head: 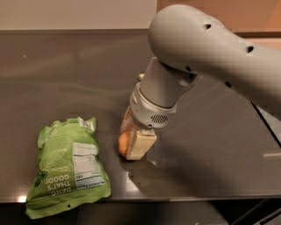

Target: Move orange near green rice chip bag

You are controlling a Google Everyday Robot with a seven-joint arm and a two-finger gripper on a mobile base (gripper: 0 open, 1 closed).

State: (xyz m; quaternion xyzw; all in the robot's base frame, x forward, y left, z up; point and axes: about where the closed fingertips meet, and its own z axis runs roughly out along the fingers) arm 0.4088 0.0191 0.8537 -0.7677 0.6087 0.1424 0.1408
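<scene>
The orange (123, 143) sits low on the dark tabletop, between the cream fingers (141, 146) of my gripper (132, 141). Only its left side shows; the rest is hidden by the near finger. The gripper is opening around the orange and reaches down from the large grey arm (206, 52). The green rice chip bag (66, 165) lies flat at the front left, label side up, with white lettering "DANG THAT'S GOOD!". The orange is a short gap to the right of the bag's upper right corner and does not touch it.
The dark grey table (210, 149) ends at a front edge that the bag's lower end sticks out over. The arm's bulk covers the upper right of the view. A pale wall (74, 13) runs behind the table's back edge.
</scene>
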